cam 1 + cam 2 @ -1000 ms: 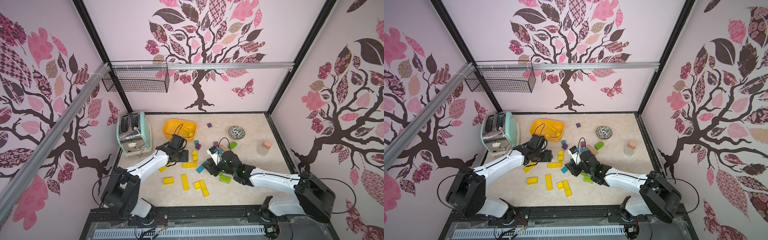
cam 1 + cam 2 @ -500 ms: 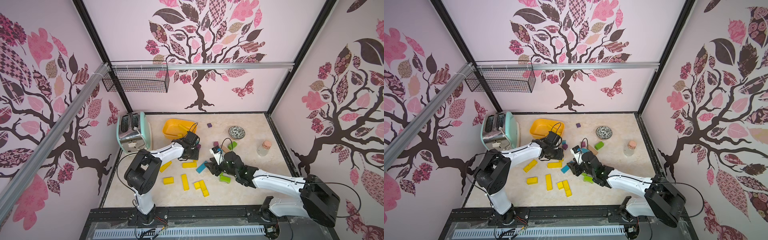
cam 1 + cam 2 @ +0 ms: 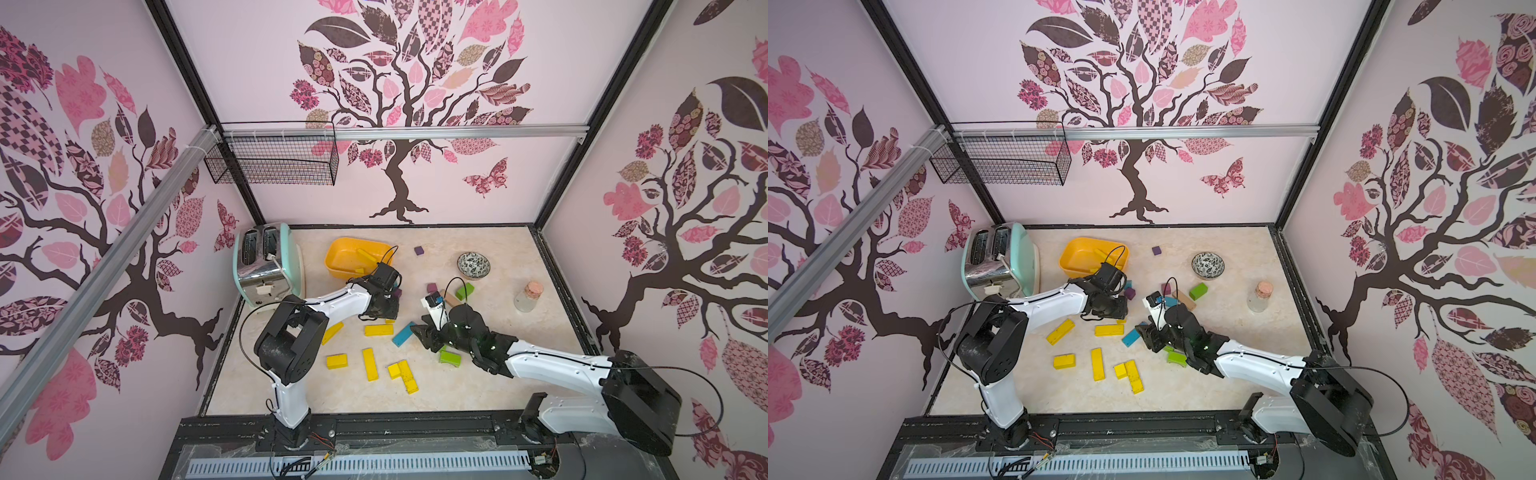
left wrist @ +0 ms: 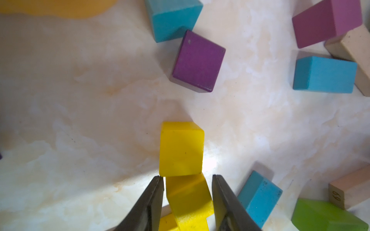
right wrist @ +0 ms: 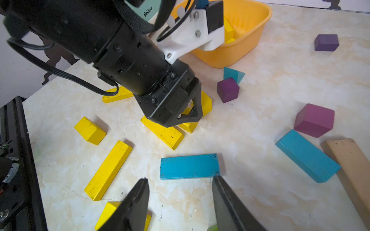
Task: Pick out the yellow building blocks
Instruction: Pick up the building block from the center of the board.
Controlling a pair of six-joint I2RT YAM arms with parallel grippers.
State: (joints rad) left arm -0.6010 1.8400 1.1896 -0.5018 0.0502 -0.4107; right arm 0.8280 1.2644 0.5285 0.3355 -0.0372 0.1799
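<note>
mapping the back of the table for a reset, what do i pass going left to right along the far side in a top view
toaster → orange-yellow tub → purple cube → patterned bowl → corked bottle

The toaster stood in the far left corner of the table, below the wire basket on the wall, with the tub just to its right, the bowl further right and the bottle near the right edge. A few yellow blocks lay in the tub, and a spread of bars lay in front of it. A mixed cluster of blocks lay between tub and bottle, with a lone cube behind it.
</note>
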